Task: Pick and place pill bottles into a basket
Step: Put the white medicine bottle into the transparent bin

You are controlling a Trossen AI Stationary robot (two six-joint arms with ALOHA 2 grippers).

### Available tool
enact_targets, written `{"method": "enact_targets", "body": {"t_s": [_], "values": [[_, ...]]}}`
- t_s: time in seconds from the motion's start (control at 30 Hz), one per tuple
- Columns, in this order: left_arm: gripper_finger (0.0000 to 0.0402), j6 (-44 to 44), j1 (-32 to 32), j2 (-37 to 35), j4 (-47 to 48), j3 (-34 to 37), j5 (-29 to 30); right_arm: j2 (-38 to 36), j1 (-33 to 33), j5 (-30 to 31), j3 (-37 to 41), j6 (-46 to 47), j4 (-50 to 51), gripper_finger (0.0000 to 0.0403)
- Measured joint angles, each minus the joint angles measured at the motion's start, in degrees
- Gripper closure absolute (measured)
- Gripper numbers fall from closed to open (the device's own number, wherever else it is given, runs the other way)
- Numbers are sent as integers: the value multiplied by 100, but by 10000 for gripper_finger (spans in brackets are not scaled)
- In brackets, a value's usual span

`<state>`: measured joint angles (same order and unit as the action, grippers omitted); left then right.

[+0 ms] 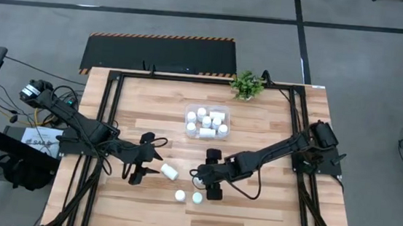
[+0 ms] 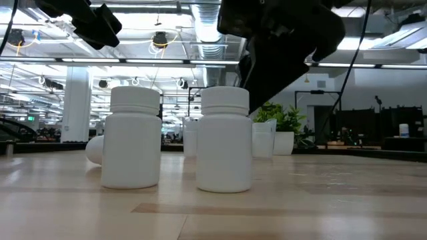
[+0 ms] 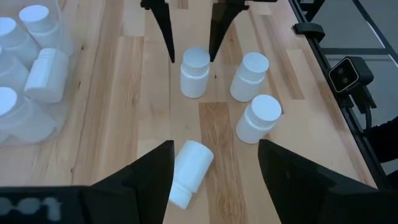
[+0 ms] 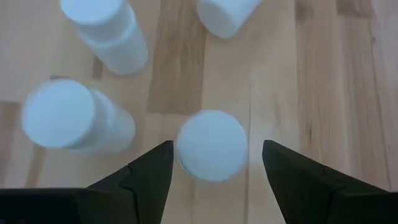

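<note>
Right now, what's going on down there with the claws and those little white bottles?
Right claw open, straddling an upright bottle. Left claw open over a toppled bottle. Several already in the bin. Two upright bottles close by, nothing blocking.

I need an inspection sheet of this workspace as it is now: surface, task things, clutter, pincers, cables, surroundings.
Surface: wooden table in a black frame.
Job's things: clear basket holds several pill bottles; four more stand or lie loose on the boards, three upright and one lying bottle.
Clutter: potted plant at the far edge.
Grippers: left pincer open above the lying bottle; right pincer open astride an upright bottle.
Cables: loose cables on the floor by the left arm's base.
Surroundings: grey floor, black mat beyond the table.
</note>
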<state>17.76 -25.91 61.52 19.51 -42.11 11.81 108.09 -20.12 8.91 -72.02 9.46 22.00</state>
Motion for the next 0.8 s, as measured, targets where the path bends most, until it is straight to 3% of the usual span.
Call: {"method": "enact_targets", "body": {"t_s": [0.8], "values": [[181, -2, 2, 0, 4, 0, -2, 1, 13, -214, -1, -47, -150, 164]]}}
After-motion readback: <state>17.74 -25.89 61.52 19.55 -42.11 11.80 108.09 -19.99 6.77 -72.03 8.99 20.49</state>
